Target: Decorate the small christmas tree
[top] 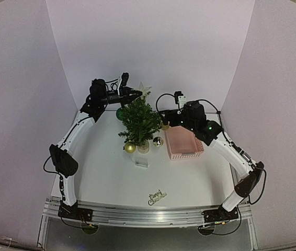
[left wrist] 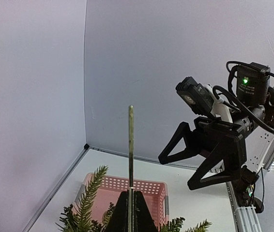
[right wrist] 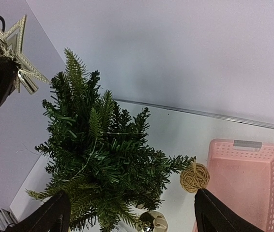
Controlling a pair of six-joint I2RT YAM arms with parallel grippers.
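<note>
- Mid-frame in the top view, the small christmas tree [top: 139,123] stands upright on the table [top: 111,172].
- Left gripper [top: 136,94], by the treetop, is clamped tight on a star topper [top: 145,90].
- Right gripper [left wrist: 175,171], right of the tree, gapes wide with nothing in it, near the pink basket [top: 183,141].

right wrist view | pale gold glitter star [right wrist: 8,46] clipped at left edge | pink plastic basket [right wrist: 243,179] cut by bottom edge | small christmas tree [right wrist: 103,154]: pot hidden under branches | top view | gold script sign [top: 157,197]: lettering too small
</note>
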